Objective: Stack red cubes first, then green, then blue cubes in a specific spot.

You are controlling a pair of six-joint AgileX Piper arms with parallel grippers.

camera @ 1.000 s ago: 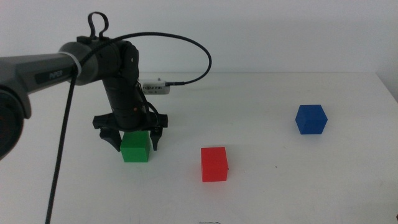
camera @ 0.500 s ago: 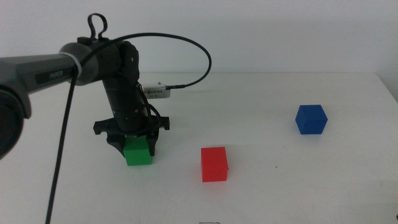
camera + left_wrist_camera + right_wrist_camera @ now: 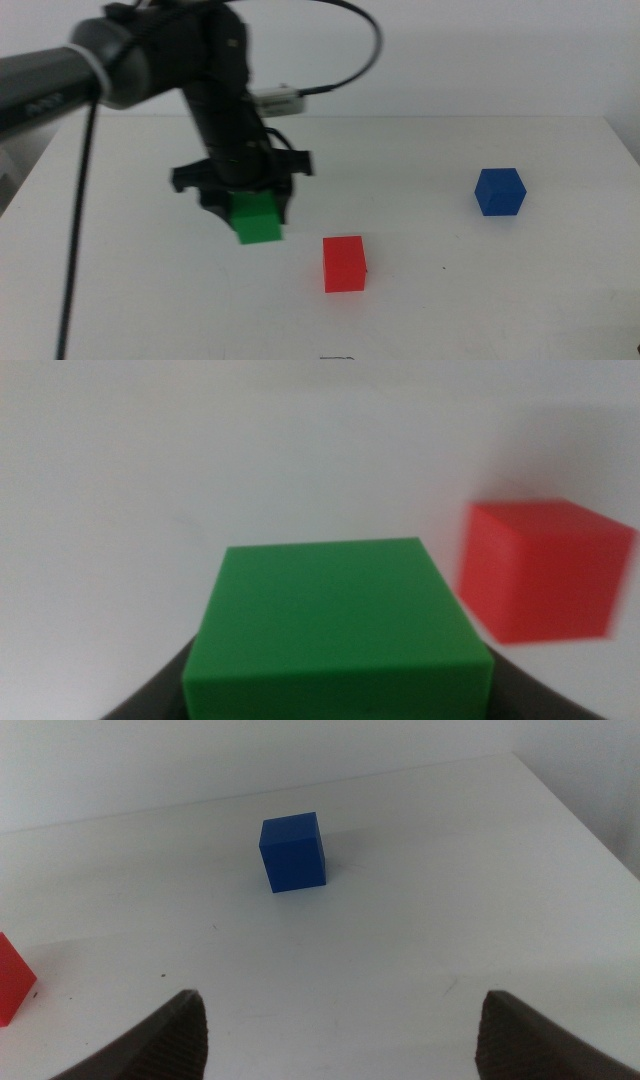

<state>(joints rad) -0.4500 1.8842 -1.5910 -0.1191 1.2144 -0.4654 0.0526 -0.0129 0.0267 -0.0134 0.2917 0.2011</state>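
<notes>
1. The white worktop (image 3: 480, 300) is carrying the red and blue cubes; no stacking spot is marked on it.
2. The left gripper (image 3: 246, 205) is hanging above the worktop's left-centre, its jaws closed onto the green cube (image 3: 258, 220) from either side. The cube appears to be clear of the surface, presumably for carriage onto the red one.
3. The right gripper (image 3: 340, 1020) is waiting near the front right edge, jaws spread wide and holding nothing, facing the blue cube.
4. The green cube is held up slightly skewed to the worktop's edges; being a cube, it has no long axis.
5. The red cube (image 3: 345, 263) is resting flat near front centre, just beside the green one, serving as base.
6. The blue cube (image 3: 500, 191) is standing toward the right edge, untouched, presumably for last.
</notes>
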